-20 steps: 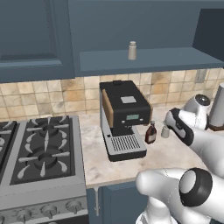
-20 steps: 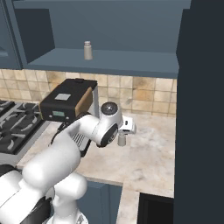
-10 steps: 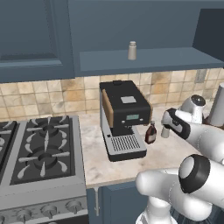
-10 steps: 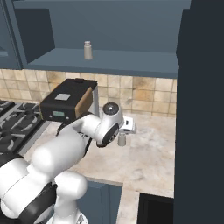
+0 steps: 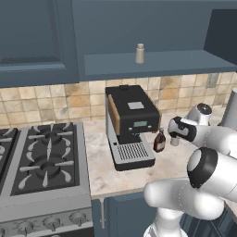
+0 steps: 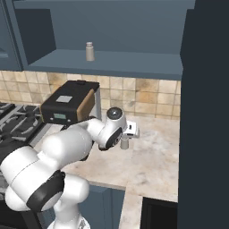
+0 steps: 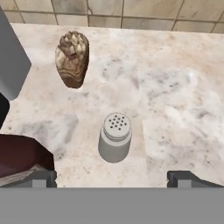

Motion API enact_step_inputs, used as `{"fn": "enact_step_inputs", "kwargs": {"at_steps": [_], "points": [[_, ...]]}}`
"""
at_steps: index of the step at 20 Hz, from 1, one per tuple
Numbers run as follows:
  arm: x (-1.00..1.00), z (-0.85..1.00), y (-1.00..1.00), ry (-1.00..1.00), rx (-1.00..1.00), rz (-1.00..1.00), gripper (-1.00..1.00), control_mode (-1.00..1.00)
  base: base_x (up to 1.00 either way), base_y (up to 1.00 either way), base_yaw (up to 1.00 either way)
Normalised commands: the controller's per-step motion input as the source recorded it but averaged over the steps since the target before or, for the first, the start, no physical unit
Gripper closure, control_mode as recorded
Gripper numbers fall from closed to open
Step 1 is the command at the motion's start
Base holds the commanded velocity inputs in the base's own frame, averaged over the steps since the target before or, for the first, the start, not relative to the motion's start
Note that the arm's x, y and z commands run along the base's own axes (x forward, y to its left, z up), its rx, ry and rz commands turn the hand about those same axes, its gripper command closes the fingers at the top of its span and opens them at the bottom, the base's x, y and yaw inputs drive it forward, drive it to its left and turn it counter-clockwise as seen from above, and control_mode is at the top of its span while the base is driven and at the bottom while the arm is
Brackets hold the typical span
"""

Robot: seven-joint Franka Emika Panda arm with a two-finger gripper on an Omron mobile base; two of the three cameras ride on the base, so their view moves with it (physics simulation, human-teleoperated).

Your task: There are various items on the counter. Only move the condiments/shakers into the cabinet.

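In the left base view, far to the left of the hand (image 5: 176, 132), a grey stove (image 5: 41, 162) sits at the end of the beige tabletop (image 5: 139, 173). Next comes the black-and-silver coffee machine (image 5: 131, 125), then the dark brown-red bottle (image 5: 159, 141), which stands just beside the hand on its left. Up above and to the left of the hand, one pale shaker (image 5: 140, 53) stands upright on the shelf floor of the blue-grey cabinet (image 5: 152, 62).

In the hand view, the bottle shows as a dark red shape (image 7: 19, 155) right by the left fingertip (image 7: 41, 177). A second shaker (image 7: 115, 138), pale with a perforated top, stands upright on the tabletop straight ahead of the hand, between the lines of the two fingertips and touching neither. Beyond it to the left lies a brown marbled lump (image 7: 72, 59), well clear of the fingers. The right fingertip (image 7: 183, 178) stands far from the left one: the hand is spread wide and grips nothing.

In the right base view, the hand (image 6: 129, 130) hovers just above this shaker (image 6: 125, 142).
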Motion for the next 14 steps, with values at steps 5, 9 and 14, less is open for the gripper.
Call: {"fn": "enact_step_inputs", "kwargs": {"at_steps": [5,9,14], "points": [[0.09,-0.21,0.00,0.00,0.00,0.00,-1.00,-1.00,0.00,0.00,0.00],[0.12,-0.11,0.00,0.00,0.00,0.00,-1.00,-1.00,0.00,0.00,0.00],[0.15,-0.08,0.00,0.00,0.00,0.00,-1.00,-1.00,0.00,0.00,0.00]]}}
